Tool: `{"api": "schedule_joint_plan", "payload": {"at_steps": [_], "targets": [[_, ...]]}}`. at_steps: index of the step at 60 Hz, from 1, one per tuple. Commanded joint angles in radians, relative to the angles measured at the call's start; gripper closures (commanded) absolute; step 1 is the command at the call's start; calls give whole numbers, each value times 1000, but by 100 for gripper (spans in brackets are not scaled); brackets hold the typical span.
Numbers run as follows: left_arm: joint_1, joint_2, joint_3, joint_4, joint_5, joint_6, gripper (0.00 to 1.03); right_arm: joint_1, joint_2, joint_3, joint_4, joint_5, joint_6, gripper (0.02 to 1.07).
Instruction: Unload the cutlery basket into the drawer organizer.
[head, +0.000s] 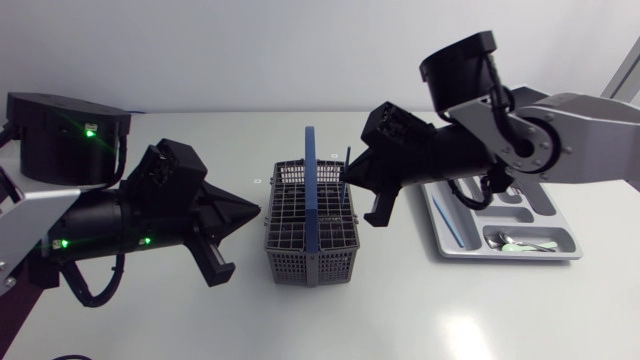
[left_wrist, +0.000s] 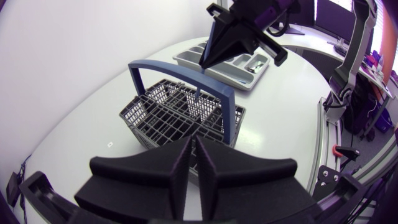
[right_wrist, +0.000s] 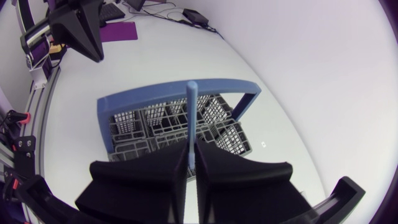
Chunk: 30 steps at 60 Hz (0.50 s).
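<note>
The grey cutlery basket (head: 290, 262) with its blue carry handle (head: 312, 190) stands mid-table. My right gripper (head: 345, 183) hangs over the basket's right side, shut on the slim light-blue handle of a utensil (right_wrist: 191, 118) that stands upright out of the basket (right_wrist: 155, 124). In the left wrist view that utensil (left_wrist: 198, 94) hangs thin below the right gripper (left_wrist: 205, 62). My left gripper (head: 255, 211) is shut with nothing in it, just left of the basket (left_wrist: 155, 118), pointing at it. The grey drawer organizer (head: 500, 256) lies to the right.
The organizer (left_wrist: 186, 59) holds a metal spoon (head: 520, 240) in its front compartment and a blue utensil (head: 447, 222) in its long left slot. The right arm (head: 520, 130) spans above the organizer. White tabletop lies bare in front of the basket.
</note>
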Motion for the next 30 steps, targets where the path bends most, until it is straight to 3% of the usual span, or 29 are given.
{"api": "schedule_joint_plan", "payload": {"at_steps": [1,18,30], "targets": [[-11,-16,-33,4,-6,12,94,20,-65,-28,-35,13,20,101],[-19,-33,-29,-10,-6,10,94,8,-223,64,-232,13,51,101],[-20,-37,-31,-18,-8,10,94,-199,-180,112,-387,-30,33,101]]}}
